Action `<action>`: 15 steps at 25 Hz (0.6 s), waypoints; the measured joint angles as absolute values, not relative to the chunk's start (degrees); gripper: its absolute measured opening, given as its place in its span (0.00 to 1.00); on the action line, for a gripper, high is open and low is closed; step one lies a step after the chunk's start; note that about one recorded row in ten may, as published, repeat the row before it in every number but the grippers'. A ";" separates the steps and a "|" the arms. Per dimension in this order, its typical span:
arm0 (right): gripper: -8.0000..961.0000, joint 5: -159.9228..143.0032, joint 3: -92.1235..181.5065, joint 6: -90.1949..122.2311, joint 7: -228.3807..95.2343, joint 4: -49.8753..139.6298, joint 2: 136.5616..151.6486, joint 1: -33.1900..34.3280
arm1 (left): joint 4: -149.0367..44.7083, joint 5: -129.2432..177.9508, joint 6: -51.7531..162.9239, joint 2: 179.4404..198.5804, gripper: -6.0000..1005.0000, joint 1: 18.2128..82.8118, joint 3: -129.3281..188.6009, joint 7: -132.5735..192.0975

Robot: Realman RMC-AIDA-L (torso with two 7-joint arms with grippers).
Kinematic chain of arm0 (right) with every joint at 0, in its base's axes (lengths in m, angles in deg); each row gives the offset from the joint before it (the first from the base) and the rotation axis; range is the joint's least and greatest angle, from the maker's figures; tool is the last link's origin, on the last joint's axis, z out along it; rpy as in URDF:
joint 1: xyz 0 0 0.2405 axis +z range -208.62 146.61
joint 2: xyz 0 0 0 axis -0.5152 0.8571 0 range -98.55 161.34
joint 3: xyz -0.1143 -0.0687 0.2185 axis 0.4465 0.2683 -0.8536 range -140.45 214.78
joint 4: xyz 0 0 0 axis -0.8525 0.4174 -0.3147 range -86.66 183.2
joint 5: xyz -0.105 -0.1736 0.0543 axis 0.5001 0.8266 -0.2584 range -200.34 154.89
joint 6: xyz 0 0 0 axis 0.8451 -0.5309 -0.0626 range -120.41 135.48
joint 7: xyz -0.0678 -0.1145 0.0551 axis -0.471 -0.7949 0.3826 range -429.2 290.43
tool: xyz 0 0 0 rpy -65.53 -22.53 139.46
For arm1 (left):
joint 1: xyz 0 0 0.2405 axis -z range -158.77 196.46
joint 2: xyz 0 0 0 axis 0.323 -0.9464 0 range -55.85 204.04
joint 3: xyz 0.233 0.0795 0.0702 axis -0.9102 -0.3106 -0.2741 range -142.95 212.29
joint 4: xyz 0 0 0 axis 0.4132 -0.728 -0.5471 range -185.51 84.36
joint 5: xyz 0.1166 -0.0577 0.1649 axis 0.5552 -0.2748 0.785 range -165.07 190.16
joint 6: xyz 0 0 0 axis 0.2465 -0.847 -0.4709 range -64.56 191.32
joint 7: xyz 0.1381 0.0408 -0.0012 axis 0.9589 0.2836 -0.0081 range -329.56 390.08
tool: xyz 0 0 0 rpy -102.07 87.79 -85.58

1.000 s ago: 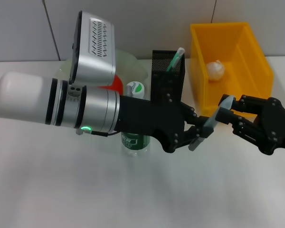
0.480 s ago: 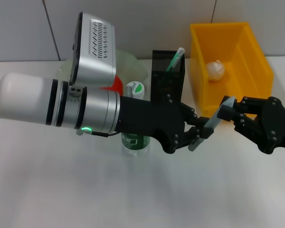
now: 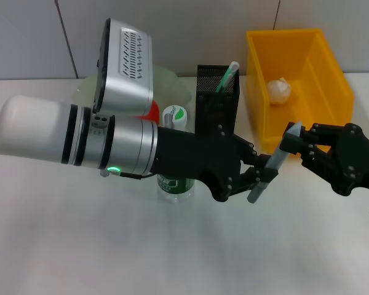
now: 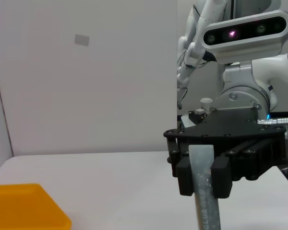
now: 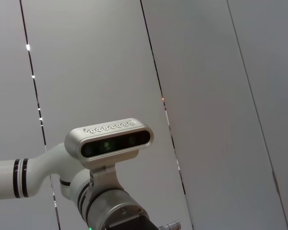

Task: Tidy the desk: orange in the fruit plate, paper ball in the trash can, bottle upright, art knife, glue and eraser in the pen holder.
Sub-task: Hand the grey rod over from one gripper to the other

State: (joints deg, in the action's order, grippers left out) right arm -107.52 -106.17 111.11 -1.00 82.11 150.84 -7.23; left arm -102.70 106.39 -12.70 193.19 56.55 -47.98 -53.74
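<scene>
Currently both black grippers meet just in front of the black square metal mesh pen holder [image 3: 217, 92], each touching a slim grey stick-shaped item [image 3: 274, 161], art knife or glue, cannot tell which. Left gripper [image 3: 258, 178], reaching across from the holder's left, has its fingers on the stick's lower end; right gripper [image 3: 293, 142] is clamped on its upper end, and the left wrist view confirms two black pads pinching the grey stick [image 4: 205, 191] from both sides. Pen holder has a green-and-white pen-like thing [image 3: 227, 76] standing in it. Small white crumpled paper ball [image 3: 279, 90] lies inside the bright yellow rectangular plastic trash can [image 3: 332, 80], right of the holder. Small clear plastic bottle with green label [image 3: 174, 150] stands upright just left of the holder. Red-orange round orange [image 3: 149, 110] sits in the pale-green translucent glass fruit plate [image 3: 171, 82], left of the holder, mostly hidden by the left arm.
</scene>
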 joint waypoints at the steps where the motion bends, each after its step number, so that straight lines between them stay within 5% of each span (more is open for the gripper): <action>1: 0.17 -107.52 -106.17 111.06 -0.99 82.11 150.84 -7.12 | -102.69 106.38 -12.70 193.19 0.18 56.54 -48.01 -53.69; 11: 0.17 -107.38 -106.20 110.87 -0.90 82.11 150.83 -6.84 | -102.68 106.39 -11.57 193.19 0.19 56.12 -48.76 -53.06; 15: 0.17 -107.35 -106.19 110.84 -0.79 82.11 150.80 -6.77 | -102.67 106.32 -10.48 193.19 0.37 56.05 -48.75 -53.42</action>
State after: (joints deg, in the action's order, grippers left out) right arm -107.35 -106.19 110.84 -0.79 82.11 150.80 -6.77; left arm -102.67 106.32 -10.48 193.19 56.05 -48.75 -53.42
